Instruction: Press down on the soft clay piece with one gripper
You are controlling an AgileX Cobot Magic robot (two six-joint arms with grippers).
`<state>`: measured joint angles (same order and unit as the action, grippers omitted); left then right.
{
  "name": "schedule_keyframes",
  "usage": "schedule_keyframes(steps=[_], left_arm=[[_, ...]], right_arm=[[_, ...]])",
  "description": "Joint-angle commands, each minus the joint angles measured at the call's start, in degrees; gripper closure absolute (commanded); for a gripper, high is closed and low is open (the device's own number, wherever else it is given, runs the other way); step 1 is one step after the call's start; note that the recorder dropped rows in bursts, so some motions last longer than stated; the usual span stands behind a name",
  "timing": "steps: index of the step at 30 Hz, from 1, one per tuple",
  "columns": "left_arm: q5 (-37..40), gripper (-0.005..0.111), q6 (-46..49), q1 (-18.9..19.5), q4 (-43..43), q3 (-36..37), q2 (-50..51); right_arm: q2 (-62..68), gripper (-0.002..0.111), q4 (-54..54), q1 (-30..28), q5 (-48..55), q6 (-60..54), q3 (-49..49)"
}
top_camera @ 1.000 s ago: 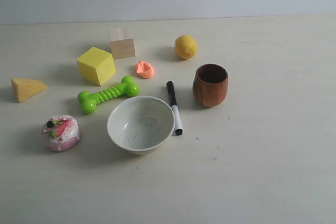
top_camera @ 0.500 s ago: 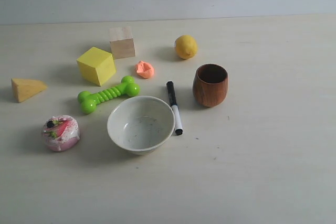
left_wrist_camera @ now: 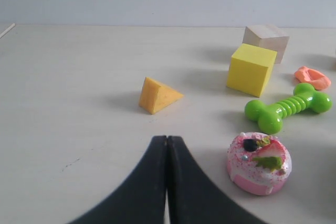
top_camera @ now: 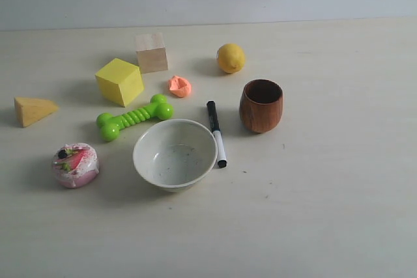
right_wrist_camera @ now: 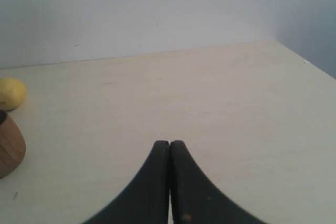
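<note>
The soft clay piece [top_camera: 179,86], a small salmon-orange lump, lies on the table between the wooden cube and the green bone toy; it also shows in the left wrist view [left_wrist_camera: 313,77]. No arm appears in the exterior view. My left gripper [left_wrist_camera: 167,139] is shut with nothing between its fingers, well short of the clay, with the pink-white cake lump [left_wrist_camera: 259,163] close beside it. The right gripper [right_wrist_camera: 169,143] is likewise shut and empty over bare table, far from the clay.
Around the clay stand a yellow cube [top_camera: 120,81], wooden cube [top_camera: 151,52], lemon [top_camera: 230,58], green bone toy [top_camera: 134,117], marker [top_camera: 215,132], white bowl [top_camera: 174,154] and brown wooden cup [top_camera: 261,105]. A yellow wedge [top_camera: 33,110] and the cake lump [top_camera: 75,165] sit at the left.
</note>
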<state>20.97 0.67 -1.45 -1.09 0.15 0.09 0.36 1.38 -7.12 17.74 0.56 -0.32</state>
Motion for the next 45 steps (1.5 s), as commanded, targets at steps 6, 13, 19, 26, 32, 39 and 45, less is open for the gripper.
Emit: schedule_keyframes(steps=[6,13,19,26,32,39,45], left_arm=[[-0.64,0.107,0.01,-0.31,-0.19,-0.15,-0.09],[-0.64,0.107,0.01,-0.31,-0.19,-0.15,-0.09],[-0.64,0.107,0.01,-0.31,-0.19,-0.15,-0.09],[-0.64,0.107,0.01,-0.31,-0.19,-0.15,-0.09],[-0.64,0.107,0.01,-0.31,-0.19,-0.15,-0.09],[-0.64,0.107,0.01,-0.31,-0.19,-0.15,-0.09],[-0.64,0.107,0.01,-0.31,-0.19,-0.15,-0.09]], right_arm=[[-0.36,0.108,0.20,-0.23,0.26,-0.56,0.32],[-0.36,0.108,0.20,-0.23,1.32,-0.56,0.32],[-0.36,0.108,0.20,-0.23,1.58,-0.56,0.32],[-0.36,0.108,0.20,-0.23,1.58,-0.56,0.32],[-0.36,0.108,0.20,-0.23,1.58,-0.56,0.32],[-0.36,0.108,0.20,-0.23,1.58,-0.56,0.32],[-0.36,0.108,0.20,-0.23,1.58,-0.56,0.32]])
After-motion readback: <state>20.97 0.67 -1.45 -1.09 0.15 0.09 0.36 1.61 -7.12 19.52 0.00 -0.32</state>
